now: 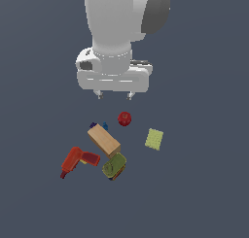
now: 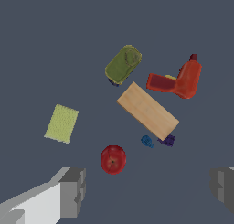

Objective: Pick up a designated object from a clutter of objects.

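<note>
A: Where does the short olive-topped, dark-blue-sided can (image 1: 114, 165) sit?

B: Right at the end of the long tan wooden block (image 1: 103, 140), on the end away from the round red apple (image 1: 124, 118). The red power drill (image 1: 78, 160) lies just beside it, across that same block end.

A: And the white two-finger gripper (image 1: 115, 94)?

B: High above the heap, fingers spread wide, holding nothing. It hangs on the apple's side of the block, so the can lies beyond the block from it.

A: How is the can oriented?

B: In the wrist view its oblong top (image 2: 123, 64) runs roughly crosswise to the block's length. I'd judge the fingers should close across the narrower width.
</note>
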Robot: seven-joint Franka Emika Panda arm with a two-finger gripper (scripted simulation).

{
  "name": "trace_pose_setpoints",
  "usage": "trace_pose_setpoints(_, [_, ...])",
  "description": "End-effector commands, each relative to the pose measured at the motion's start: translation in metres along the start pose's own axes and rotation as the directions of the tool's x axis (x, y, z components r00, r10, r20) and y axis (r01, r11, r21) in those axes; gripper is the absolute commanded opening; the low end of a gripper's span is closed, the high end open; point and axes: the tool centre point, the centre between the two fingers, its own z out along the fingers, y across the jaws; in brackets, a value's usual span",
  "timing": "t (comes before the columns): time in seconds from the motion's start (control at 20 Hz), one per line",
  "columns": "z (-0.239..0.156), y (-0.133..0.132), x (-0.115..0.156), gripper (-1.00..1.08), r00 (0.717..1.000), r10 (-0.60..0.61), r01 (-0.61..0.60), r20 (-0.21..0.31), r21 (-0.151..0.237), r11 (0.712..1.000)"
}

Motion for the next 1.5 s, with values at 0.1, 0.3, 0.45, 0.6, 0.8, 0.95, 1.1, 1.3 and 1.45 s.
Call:
trace_pose_setpoints(0.1, [0.0,0.0,0.0,1.0,1.0,-0.004,0.004,0.001,-0.001,1.0])
trace_pose_setpoints(0.3, [0.0,-0.002,-0.003,1.0,0.999,-0.034,0.034,0.008,-0.009,0.999])
trace_pose_setpoints(0.45, [-0.001,-0.004,-0.006,1.0,0.998,-0.059,0.059,0.013,-0.015,0.998])
trace_pose_setpoints(0.6, [-0.002,-0.003,-0.007,1.0,0.998,-0.065,0.065,0.014,-0.016,0.998])
trace_pose_setpoints(0.8, [0.0,-0.004,-0.004,1.0,0.998,-0.053,0.054,0.012,-0.014,0.998])
trace_pose_setpoints(0.95, [0.004,-0.004,0.001,1.0,0.999,-0.033,0.033,0.012,-0.012,0.999])
trace_pose_setpoints(1.1, [0.01,-0.004,0.01,1.0,1.0,0.001,-0.001,0.01,-0.009,1.0])
trace_pose_setpoints(1.3, [0.023,-0.005,0.027,1.0,0.998,0.065,-0.065,0.007,-0.003,0.998])
trace_pose_setpoints(1.45, [0.036,-0.005,0.042,1.0,0.992,0.129,-0.129,0.006,0.002,0.992])
